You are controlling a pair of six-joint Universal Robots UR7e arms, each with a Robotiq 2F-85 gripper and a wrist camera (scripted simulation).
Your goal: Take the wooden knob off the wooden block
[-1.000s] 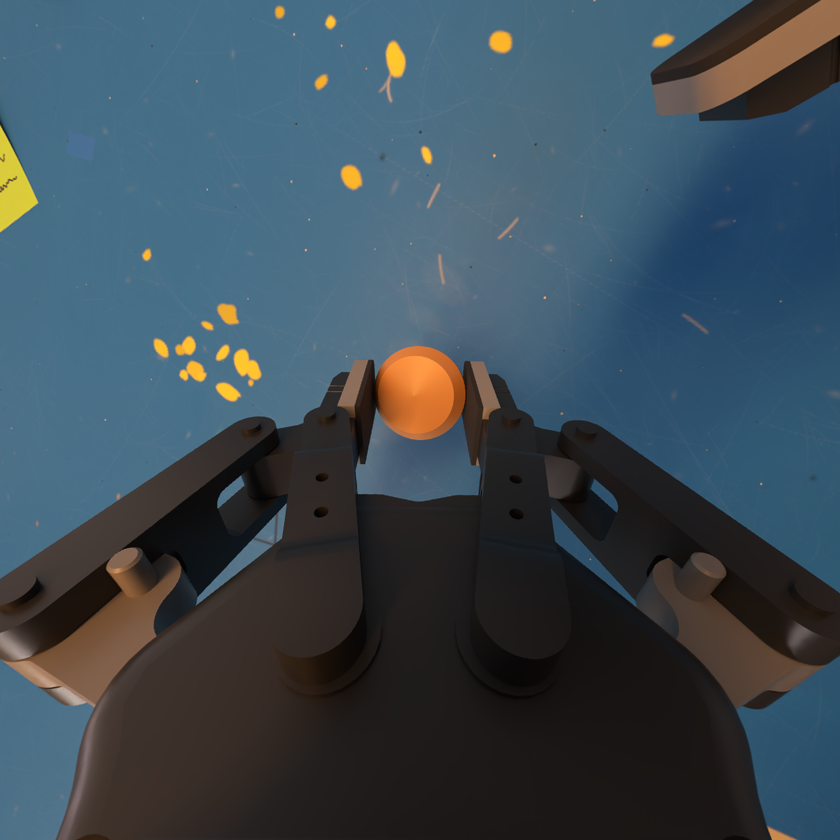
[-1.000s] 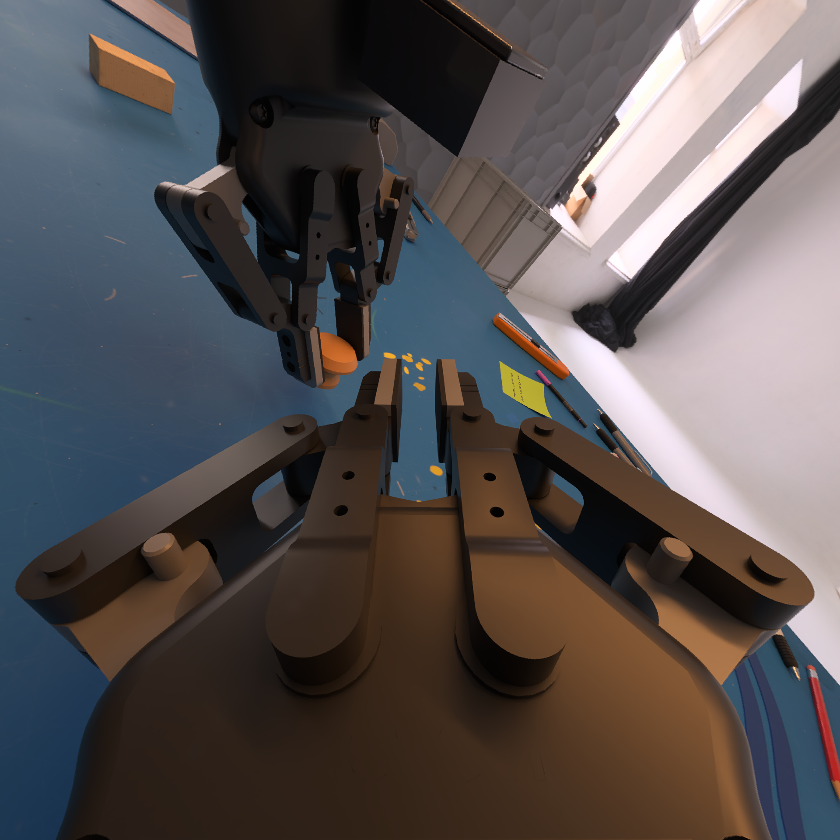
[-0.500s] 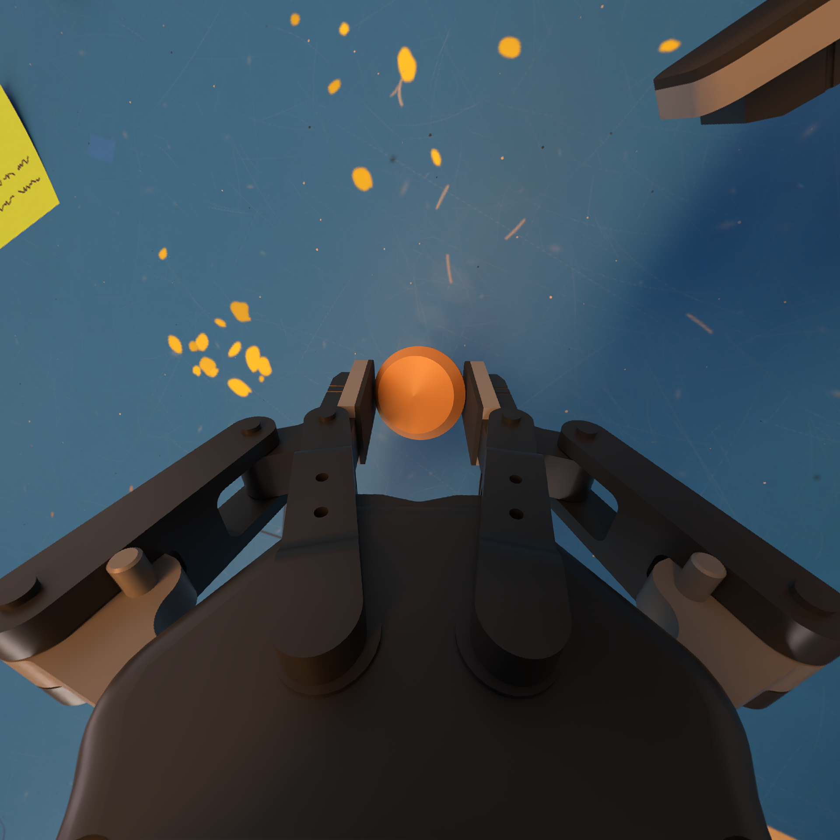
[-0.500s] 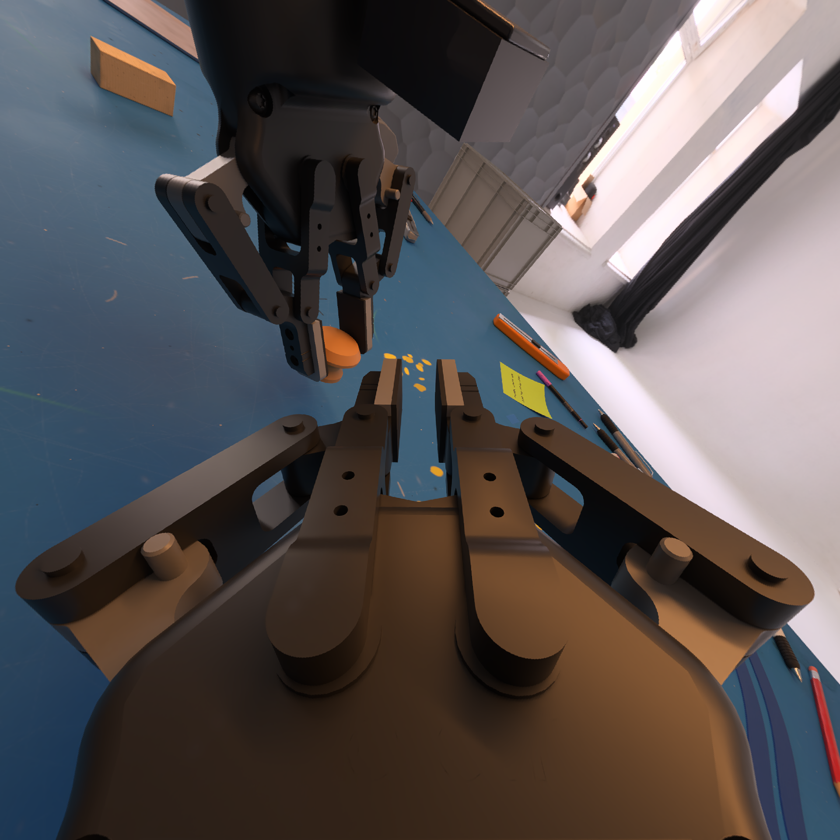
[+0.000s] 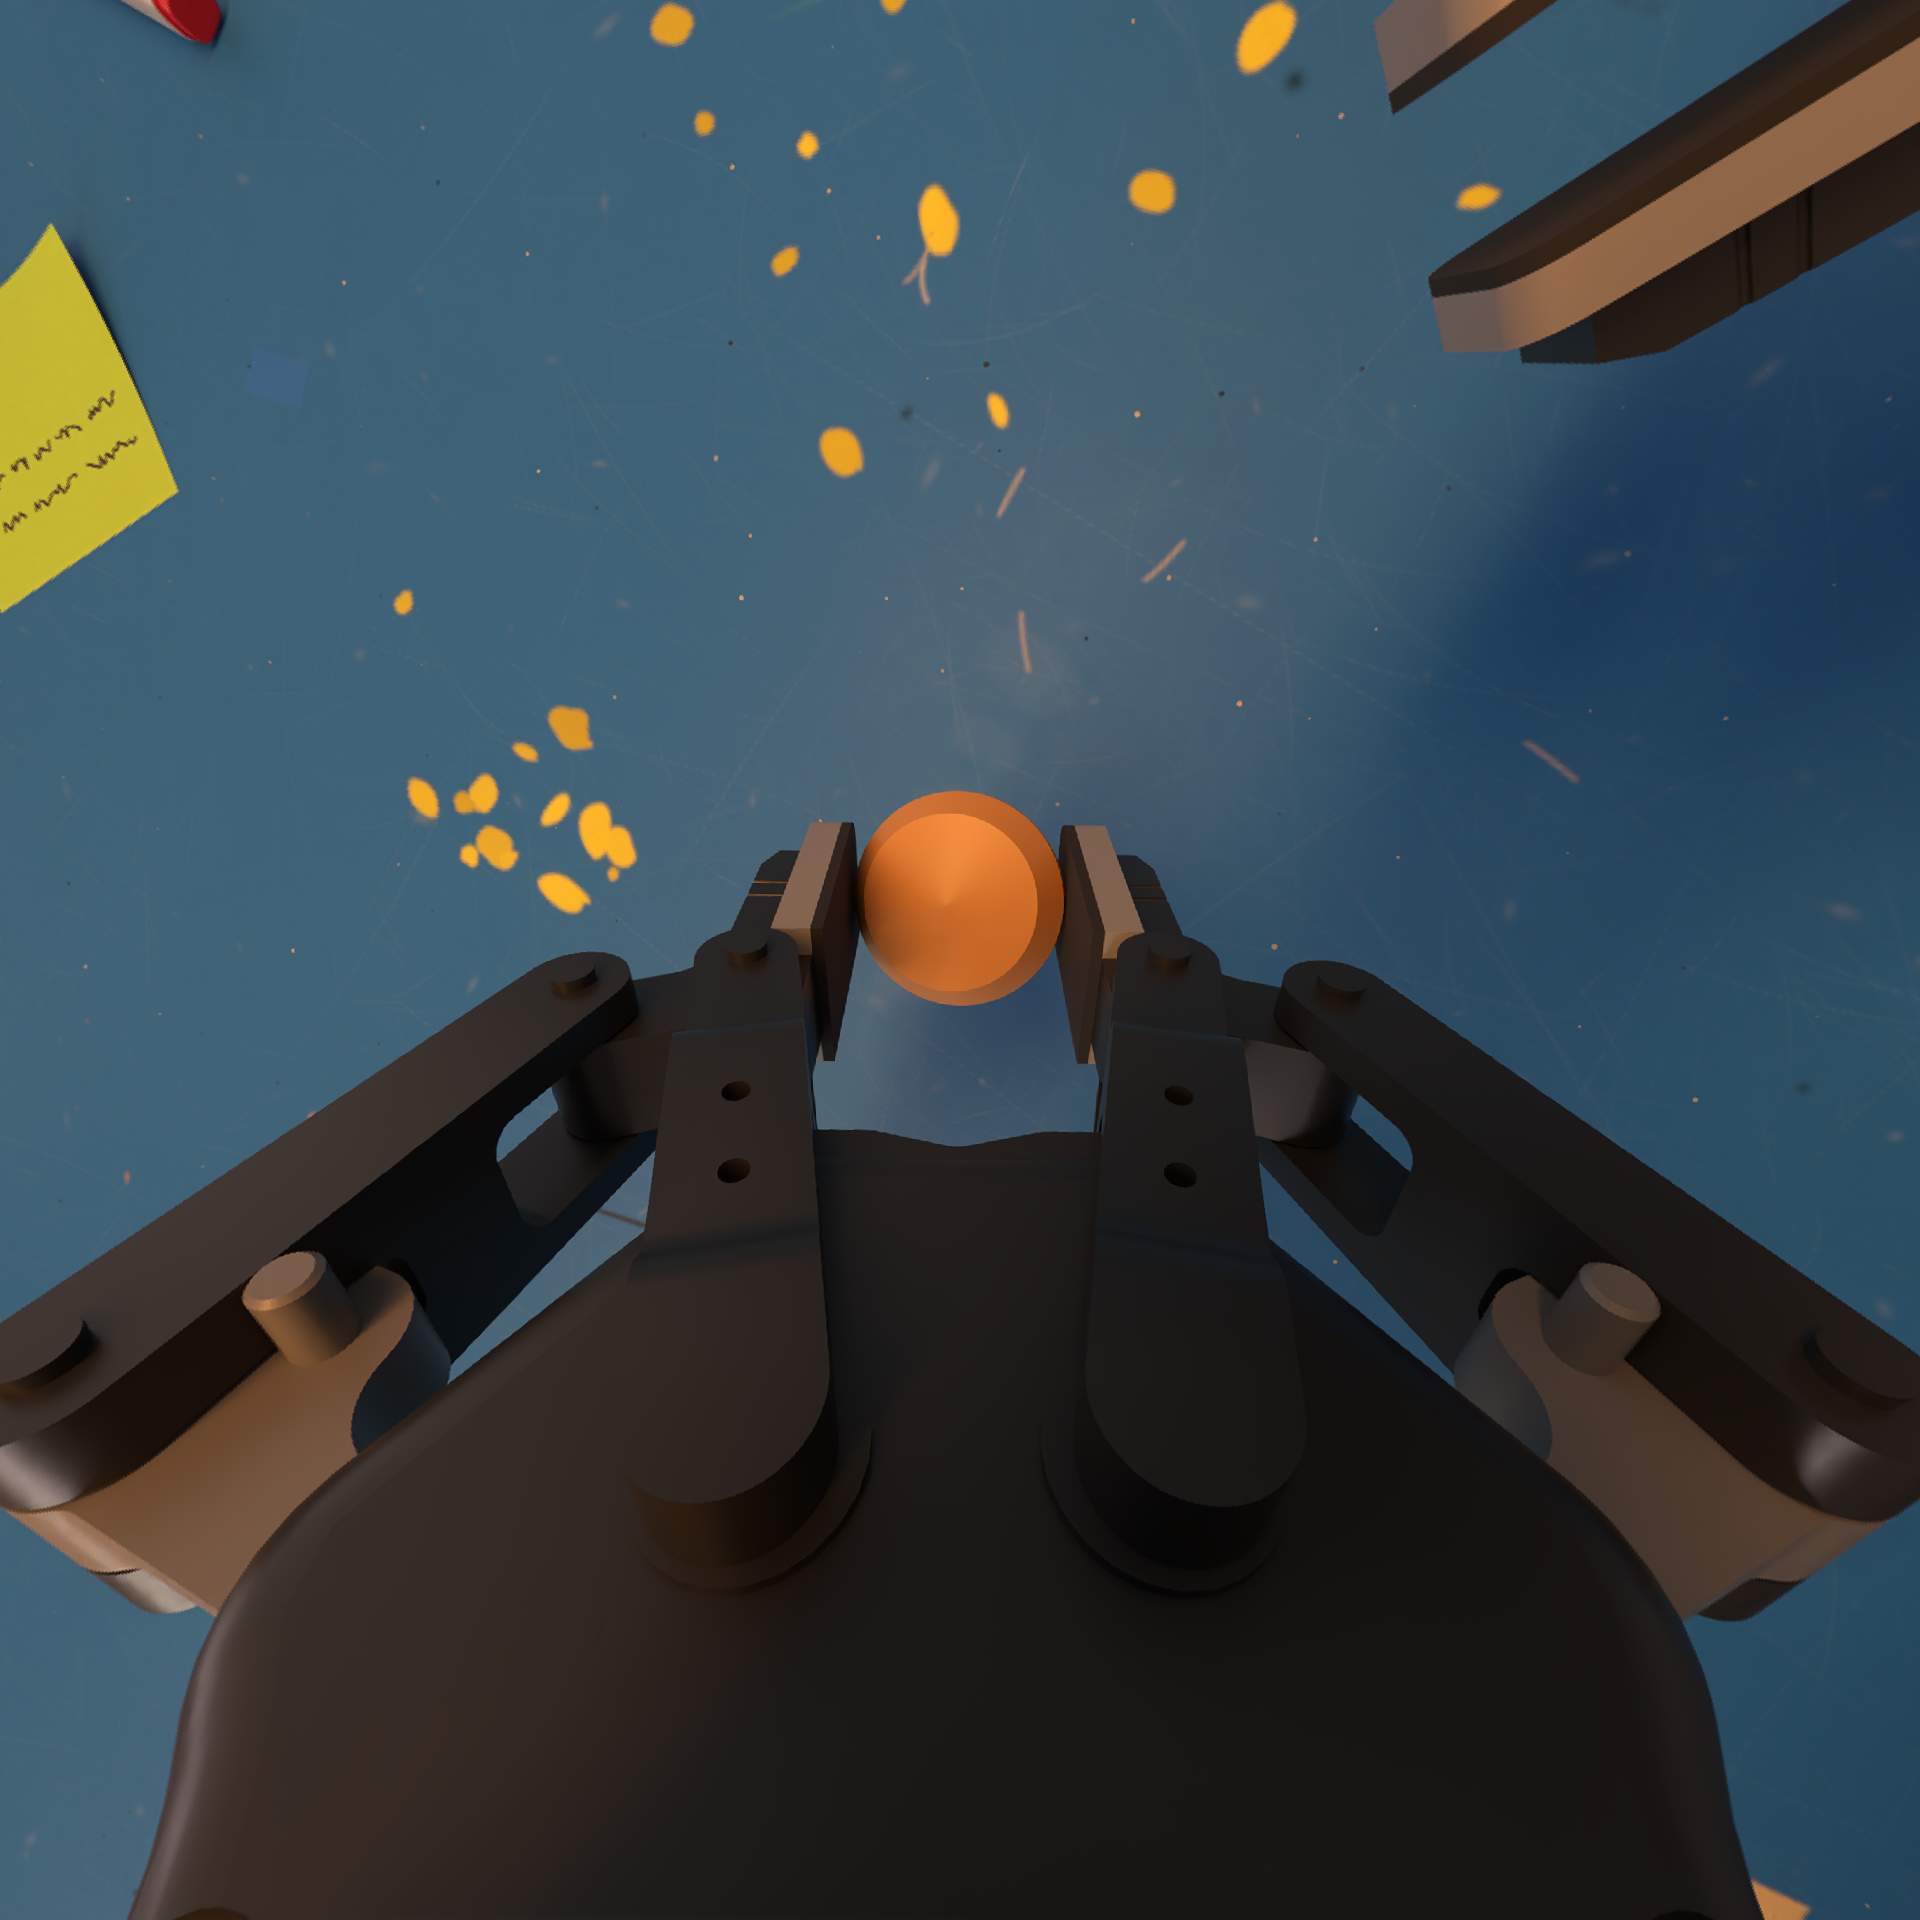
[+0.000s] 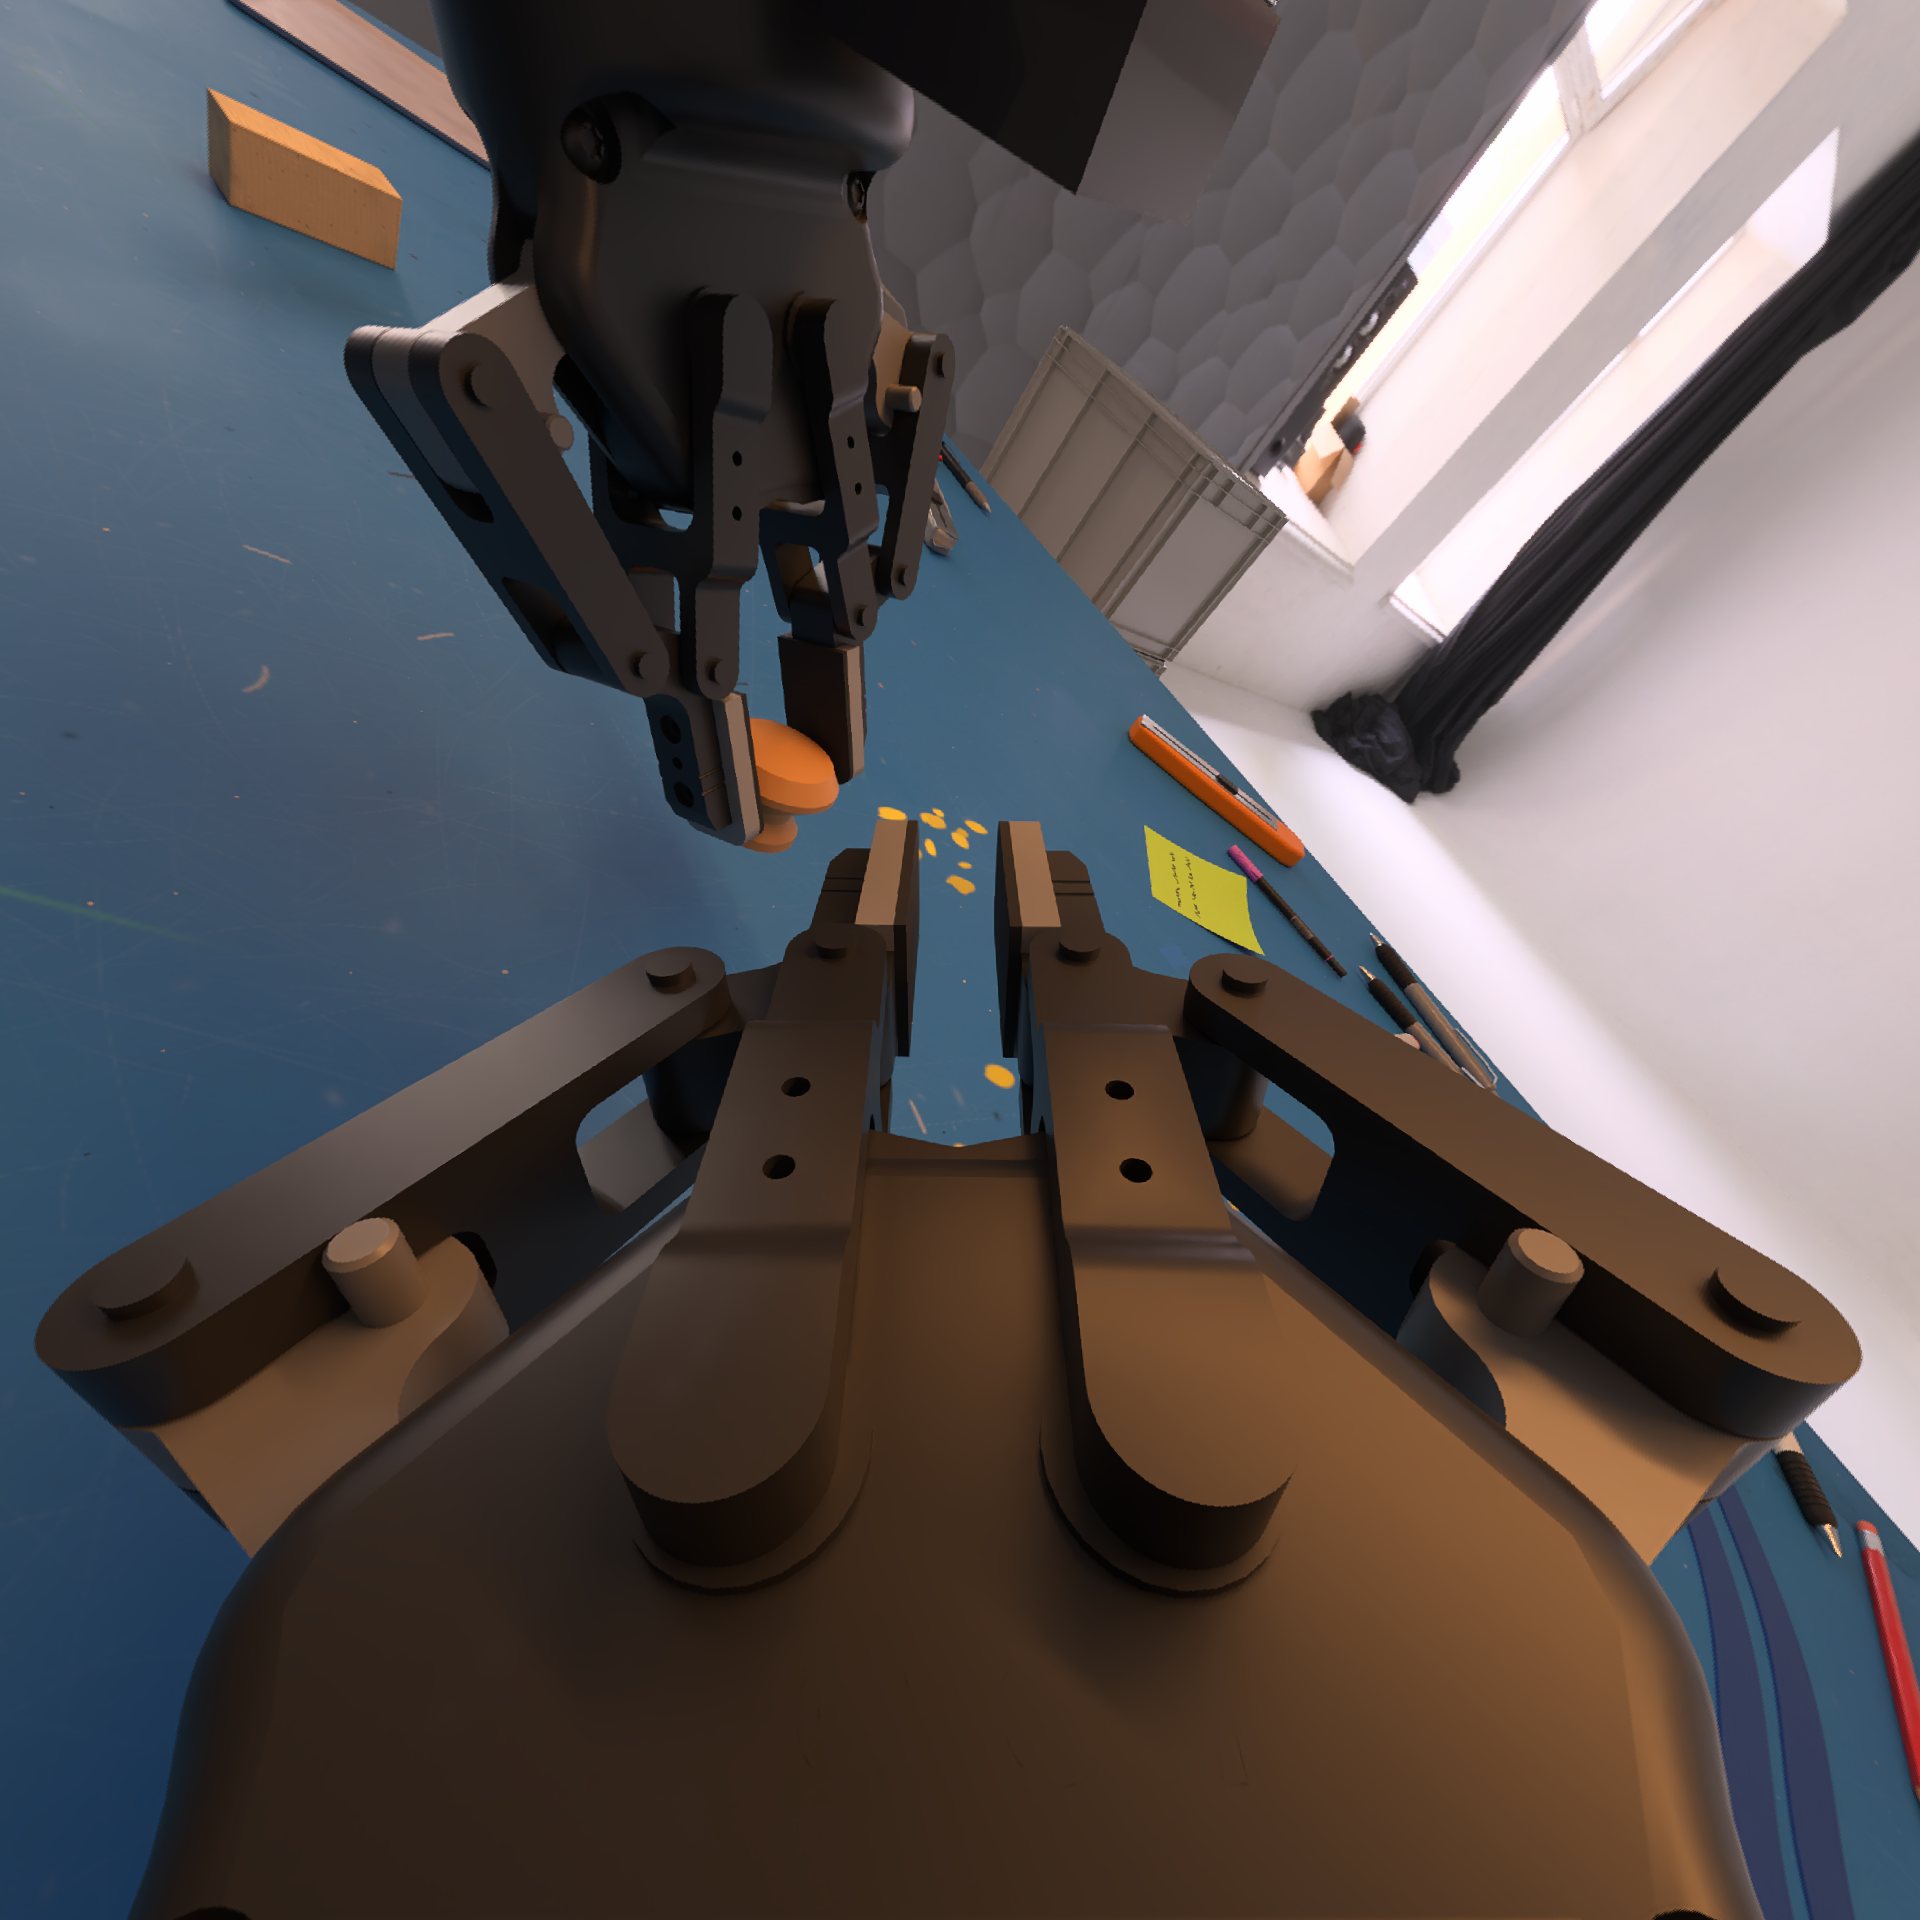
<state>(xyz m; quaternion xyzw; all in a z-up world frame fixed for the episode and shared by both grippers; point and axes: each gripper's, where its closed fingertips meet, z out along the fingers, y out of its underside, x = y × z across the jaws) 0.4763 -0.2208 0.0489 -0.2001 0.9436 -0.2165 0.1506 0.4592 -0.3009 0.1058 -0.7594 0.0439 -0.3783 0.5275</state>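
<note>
Left gripper [image 5: 958,904] clamped on the wooden knob [image 5: 956,899], fingers [image 5: 816,914] pressed against either side of its round orange head. Held up in the air, clear of the blue desk [image 5: 1351,935]. From the right wrist view the same knob [image 6: 792,781] shows as a flat cap with a short stub underneath, pinched at the tip of the left gripper [image 6: 774,774], nothing touching it from below.

Wooden block [image 6: 301,182] lying on the desk way off at the far corner, well apart from the knob. So knob already off the block.

Right gripper [image 6: 958,883] hanging near the left one, a bit lower in its own view, fingers [image 6: 891,883] nearly together with only a narrow slit between them, nothing gripped. Tips of it also poking into the top right of the left wrist view [image 5: 1683,249].

Scattered on the desk: little orange flecks [image 5: 520,810], a yellow sticky note [image 6: 1195,883] with scribbles, an orange utility knife [image 6: 1216,790], a pink-capped pen [image 6: 1283,904] just beside the note, a red pencil [image 6: 1886,1652] near the edge. Grey crate [image 6: 1132,499] farther back by the wall.
</note>
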